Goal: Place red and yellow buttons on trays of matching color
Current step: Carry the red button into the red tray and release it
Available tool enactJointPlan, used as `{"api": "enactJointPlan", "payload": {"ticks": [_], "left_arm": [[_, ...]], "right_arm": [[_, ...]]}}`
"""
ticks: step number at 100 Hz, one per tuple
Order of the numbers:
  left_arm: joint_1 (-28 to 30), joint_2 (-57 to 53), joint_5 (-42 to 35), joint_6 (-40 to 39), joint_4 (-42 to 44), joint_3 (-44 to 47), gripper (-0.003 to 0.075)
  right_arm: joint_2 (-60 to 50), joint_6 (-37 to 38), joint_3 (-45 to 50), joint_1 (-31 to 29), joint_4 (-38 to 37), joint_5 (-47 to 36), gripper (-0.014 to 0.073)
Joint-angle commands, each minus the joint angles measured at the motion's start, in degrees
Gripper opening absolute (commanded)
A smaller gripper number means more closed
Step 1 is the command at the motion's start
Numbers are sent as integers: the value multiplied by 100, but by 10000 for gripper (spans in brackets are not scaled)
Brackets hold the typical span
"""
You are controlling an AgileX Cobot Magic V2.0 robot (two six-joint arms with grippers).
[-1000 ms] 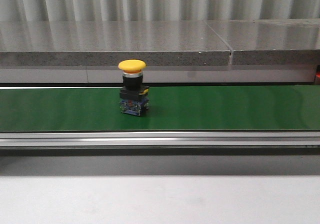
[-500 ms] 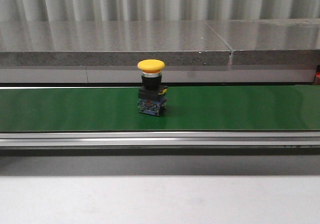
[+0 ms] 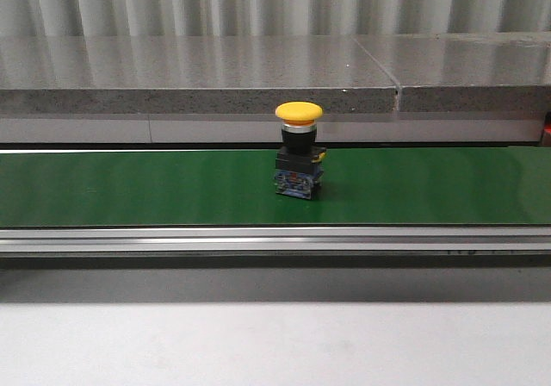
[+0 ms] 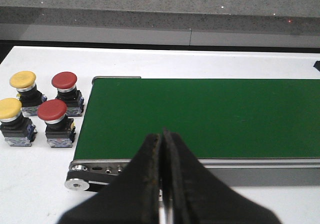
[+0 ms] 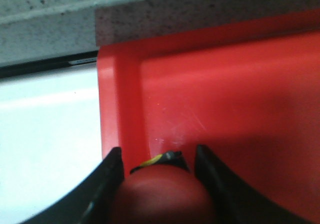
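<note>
Front view, near to far: pale bench (image 3: 275,343) surface in the foreground, then the conveyor's metal side rail (image 3: 275,239), then the green belt (image 3: 129,188). One yellow button (image 3: 300,149) stands upright on the belt, slightly right of centre, yellow mushroom cap on top, black body and blue base touching the belt. Behind the belt a grey stone ledge (image 3: 198,76) and a corrugated wall. No arm visible in this view.

Left wrist view: left end effector (image 4: 161,174) at the near edge, its two dark fingers pressed together, holding nothing, hovering over the near rail at the belt's end with the roller (image 4: 75,184). Belt stretch past it is bare green. Beside the belt end, on the white bench, four buttons stand upright in a tight cluster: near yellow button (image 4: 12,121), near red button (image 4: 54,123), far yellow button (image 4: 26,86), far red button (image 4: 66,86). The two red ones sit nearer the belt, the two yellow ones on the outer side. All apart from the end effector.

Right wrist view: right end effector (image 5: 159,176) fingers sit on either side of a red button (image 5: 162,196), clamped on it, red cap filling the near edge, a bit of yellow and black showing just beyond the cap. It is over the red tray (image 5: 225,99), near the tray's corner wall. Cannot tell whether the button touches the tray floor. White bench beside the tray, grey stone ledge beyond.
</note>
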Motion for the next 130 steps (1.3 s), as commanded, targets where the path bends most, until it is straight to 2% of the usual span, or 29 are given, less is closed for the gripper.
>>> {"api": "enactJointPlan", "payload": {"ticks": [1,15,36,46,62,80,112,130], "left_arm": [[-45,51,-401,-6,25,-144,-20],[-45,51,-401,-6,25,-144,-20],[-45,51,-401,-6,25,-144,-20],[-45,51,-401,-6,25,-144,-20],[-45,51,-401,-6,25,-144,-20],[-45,51,-401,-6,25,-144,-20],[-45,51,-401,-6,25,-144,-20],[-45,51,-401,-6,25,-144,-20]], "right_arm": [[-285,-5,-200,-33,80,-287,148],[-227,-5,-200,-33,76,-319,205],[-227,-5,-200,-33,76,-329,461],[-259,-5,-260,-33,76,-231,527],[-369,-5,-586,-33,76,127,532],[-640,-5,-1038,-33,76,1101,532],[-1330,-15,-1039,-17,176,2551,531],[-1766,-181,-849,-9,614,3265,531]]}}
